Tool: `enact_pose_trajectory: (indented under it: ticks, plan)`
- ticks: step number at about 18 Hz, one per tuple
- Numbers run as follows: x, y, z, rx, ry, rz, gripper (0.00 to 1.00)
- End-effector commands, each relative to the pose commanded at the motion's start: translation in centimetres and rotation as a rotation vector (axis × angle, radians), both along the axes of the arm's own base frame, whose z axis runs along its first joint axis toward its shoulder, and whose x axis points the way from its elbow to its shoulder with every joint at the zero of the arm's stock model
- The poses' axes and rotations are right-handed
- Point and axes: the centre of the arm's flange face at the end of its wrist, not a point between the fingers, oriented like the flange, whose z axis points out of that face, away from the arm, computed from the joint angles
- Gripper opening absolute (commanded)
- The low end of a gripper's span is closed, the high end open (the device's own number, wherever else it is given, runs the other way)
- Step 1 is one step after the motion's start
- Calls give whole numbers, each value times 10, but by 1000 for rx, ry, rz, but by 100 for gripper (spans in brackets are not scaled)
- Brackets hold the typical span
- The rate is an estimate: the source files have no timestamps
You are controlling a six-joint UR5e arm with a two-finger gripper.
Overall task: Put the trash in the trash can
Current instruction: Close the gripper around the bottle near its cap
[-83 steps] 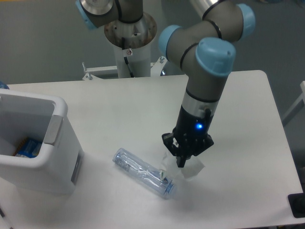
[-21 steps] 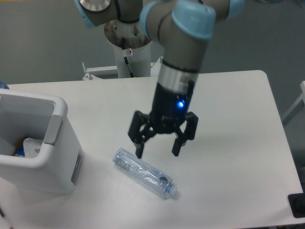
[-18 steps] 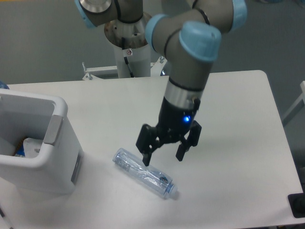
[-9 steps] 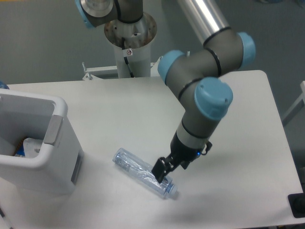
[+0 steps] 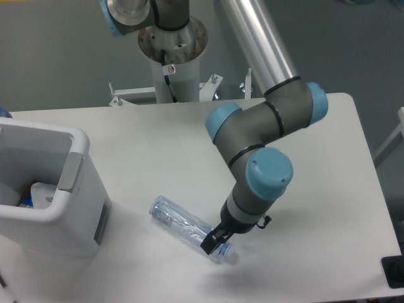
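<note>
A robotics lab: pedestal-mounted arm [image 5: 252, 126] beside a white table [image 5: 328, 189].

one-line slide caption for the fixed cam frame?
UR5e gripper lowering toward the cap end of the clear plastic bottle lying on the table, white trash can at left.

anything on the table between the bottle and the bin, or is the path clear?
Nothing visible blocks it. The bottle lies on bare table right of the trash can, with only open tabletop between them. The gripper is still coming down above the bottle's cap end.
</note>
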Motion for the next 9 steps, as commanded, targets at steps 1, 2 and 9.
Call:
enact_pose_trajectory:
  ticks: [1,2,9]
  plan:
    - [2,2,-6,-11,-3,-5,100]
    - [3,2,-12,-19,-5,-7,100]
    - [9,7,-34,-78,10,-18,94]
